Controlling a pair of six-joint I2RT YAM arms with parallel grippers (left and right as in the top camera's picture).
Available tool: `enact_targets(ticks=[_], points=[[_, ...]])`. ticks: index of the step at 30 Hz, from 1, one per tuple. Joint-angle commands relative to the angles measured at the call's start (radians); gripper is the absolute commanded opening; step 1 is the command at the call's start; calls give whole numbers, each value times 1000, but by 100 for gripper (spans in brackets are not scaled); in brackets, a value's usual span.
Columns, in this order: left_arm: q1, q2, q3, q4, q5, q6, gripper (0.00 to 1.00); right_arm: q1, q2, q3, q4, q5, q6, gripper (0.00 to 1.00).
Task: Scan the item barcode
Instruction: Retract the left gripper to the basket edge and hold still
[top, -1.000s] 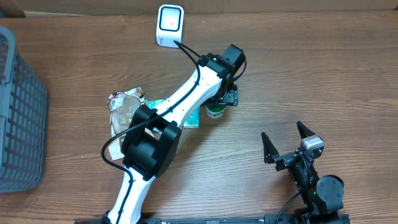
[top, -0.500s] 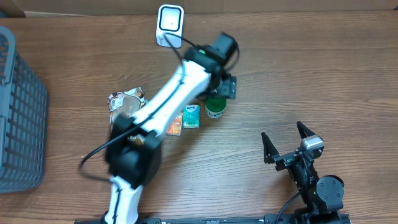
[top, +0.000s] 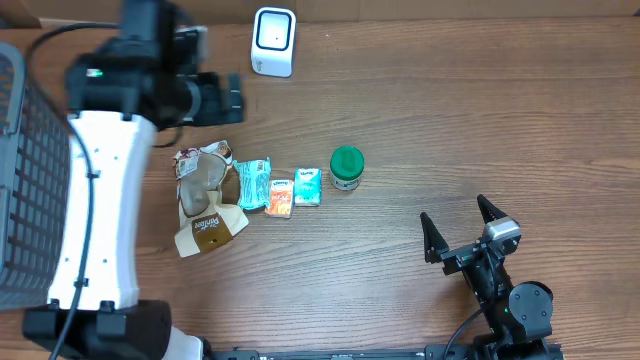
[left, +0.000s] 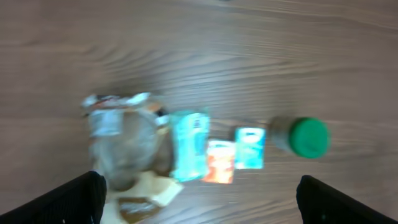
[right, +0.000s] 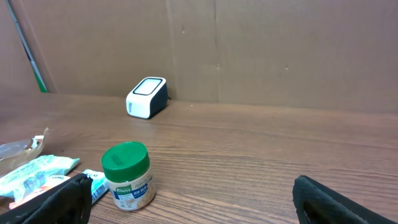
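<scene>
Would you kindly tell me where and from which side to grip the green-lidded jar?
Probably across the round body of the jar, below its green lid, coming from above or its right: it stands upright, and a teal packet lies close on its left.

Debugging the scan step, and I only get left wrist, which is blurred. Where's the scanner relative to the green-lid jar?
Observer: The white scanner stands at the far edge of the table, beyond the green-lid jar and to its left in the overhead view.
Operator: Jar upright?
Observer: Yes. The right wrist view shows it standing on its base, lid on top, label facing that camera.
Operator: Is the right tool free?
Observer: Open and empty, near the table's front edge, apart from every item.
</scene>
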Motion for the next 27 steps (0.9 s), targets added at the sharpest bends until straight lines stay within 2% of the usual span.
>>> enact_targets(ticks=[1, 4, 10, 27], points=[[139, 0, 8, -25, 57, 93, 100, 5, -7, -10, 5, 3, 2, 100], [216, 3, 8, -25, 73, 101, 100, 5, -7, -10, 5, 3, 2, 100], [318, 4, 8, -13, 72, 192, 100, 5, -7, -10, 5, 3, 2, 100], [446, 5, 8, 46, 65, 354, 100, 5, -7, -10, 5, 3, 3, 100]])
